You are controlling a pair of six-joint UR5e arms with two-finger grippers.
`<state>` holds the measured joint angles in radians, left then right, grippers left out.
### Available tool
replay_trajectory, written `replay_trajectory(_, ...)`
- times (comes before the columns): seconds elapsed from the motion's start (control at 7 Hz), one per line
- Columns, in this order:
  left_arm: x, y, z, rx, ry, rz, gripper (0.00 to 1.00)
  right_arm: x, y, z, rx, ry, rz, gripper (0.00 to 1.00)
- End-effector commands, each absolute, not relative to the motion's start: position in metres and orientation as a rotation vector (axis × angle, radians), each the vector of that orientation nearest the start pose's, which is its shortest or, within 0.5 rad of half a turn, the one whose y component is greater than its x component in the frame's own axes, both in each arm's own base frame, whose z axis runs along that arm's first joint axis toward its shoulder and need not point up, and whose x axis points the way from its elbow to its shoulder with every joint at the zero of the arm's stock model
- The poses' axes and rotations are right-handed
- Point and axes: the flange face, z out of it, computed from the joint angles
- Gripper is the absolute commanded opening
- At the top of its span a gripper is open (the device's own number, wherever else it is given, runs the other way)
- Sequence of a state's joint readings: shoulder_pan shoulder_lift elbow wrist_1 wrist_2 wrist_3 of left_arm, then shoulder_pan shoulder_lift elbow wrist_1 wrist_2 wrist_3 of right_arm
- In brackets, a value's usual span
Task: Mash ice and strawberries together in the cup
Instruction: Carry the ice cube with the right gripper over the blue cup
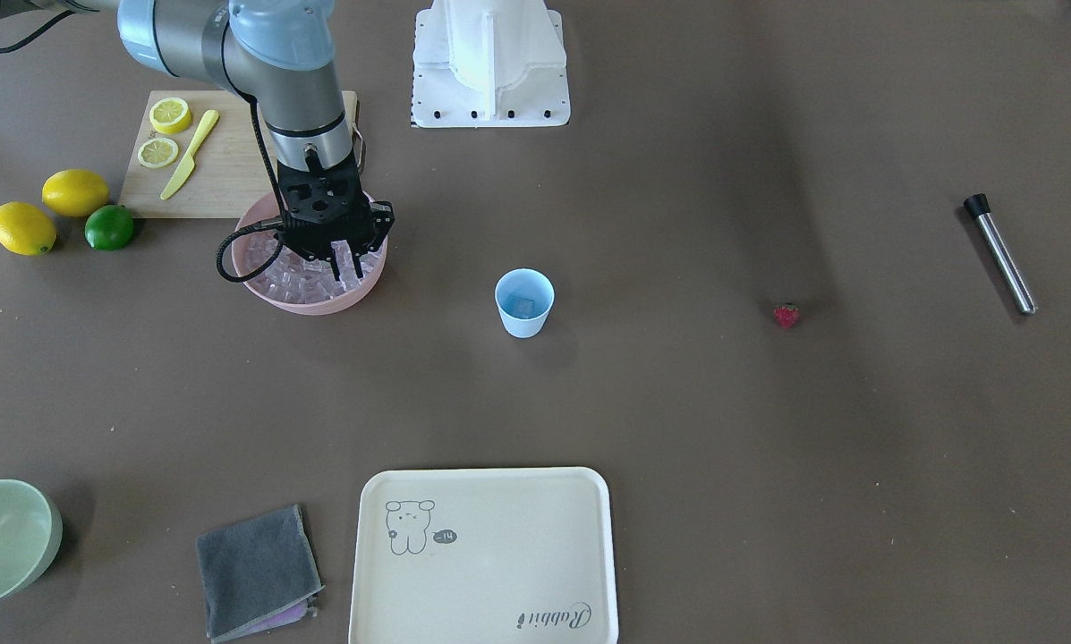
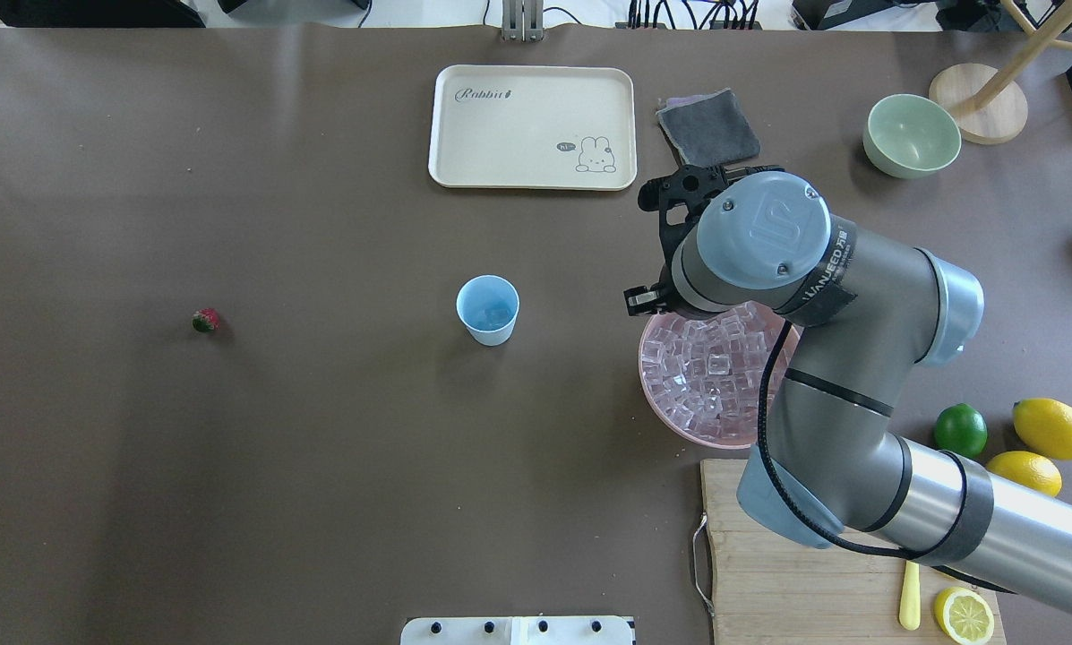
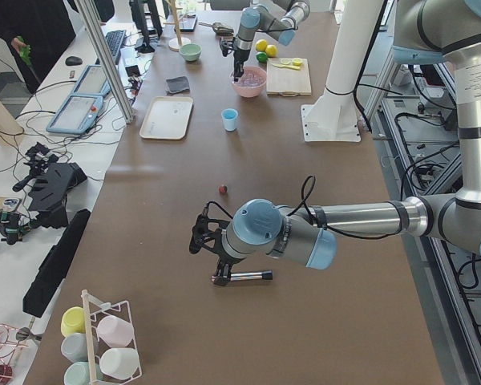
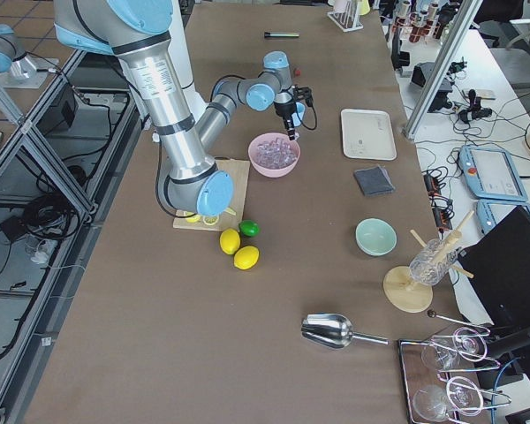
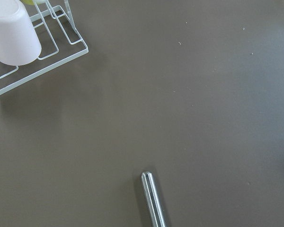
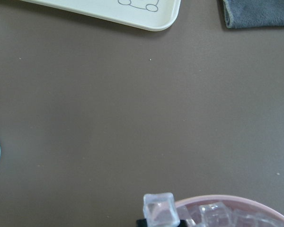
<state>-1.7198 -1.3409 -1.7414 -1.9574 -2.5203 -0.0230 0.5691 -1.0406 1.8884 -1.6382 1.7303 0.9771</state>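
The light-blue cup [image 1: 524, 304] [image 2: 487, 309] stands mid-table with an ice cube inside. More ice [image 2: 710, 372] fills the pink bowl [image 1: 271, 291]. My right gripper [image 1: 344, 261] hangs over that bowl's edge; in the right wrist view it [image 6: 158, 218] is shut on one ice cube [image 6: 158, 209]. The small red strawberry [image 1: 786, 315] [image 2: 205, 320] lies alone on the table. My left gripper [image 3: 215, 269] shows only in the exterior left view, over the bare end of a steel muddler [image 1: 1000, 254] [image 5: 154, 201]; I cannot tell whether it is open or shut.
A cream tray [image 1: 499, 555], a grey cloth [image 1: 256, 571] and a pale green bowl [image 1: 3, 541] sit along the far edge. A cutting board [image 1: 222, 170] with lemon slices and a knife, two lemons and a lime [image 1: 109, 227] lie beside the pink bowl. A cup rack [image 5: 19, 42] stands near the muddler.
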Motion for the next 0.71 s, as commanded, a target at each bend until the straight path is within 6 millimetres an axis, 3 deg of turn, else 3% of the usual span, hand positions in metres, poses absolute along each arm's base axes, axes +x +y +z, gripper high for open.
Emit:
replay_trajectory(0.0, -0.112, -0.396, 0.623, 0.360, 0.919, -0.003, 0.99, -0.479, -0.435, 0.173, 0.287, -0.810, 0.004, 0.05)
replay_trajectory(0.29, -0.112, -0.396, 0.622, 0.360, 0.920, -0.002, 0.99, -0.543, -0.444, 0.125, 0.251, -0.822, 0.038, 0.05)
replay_trajectory(0.43, -0.112, -0.396, 0.626, 0.352, 0.920, -0.008, 0.99, -0.560, -0.441, 0.099, 0.240, -0.842, 0.053, 0.05)
replay_trajectory(0.57, -0.112, -0.395, 0.628, 0.349, 0.920, -0.009, 0.99, -0.572, -0.433, 0.090, 0.241, -0.846, 0.042, 0.05)
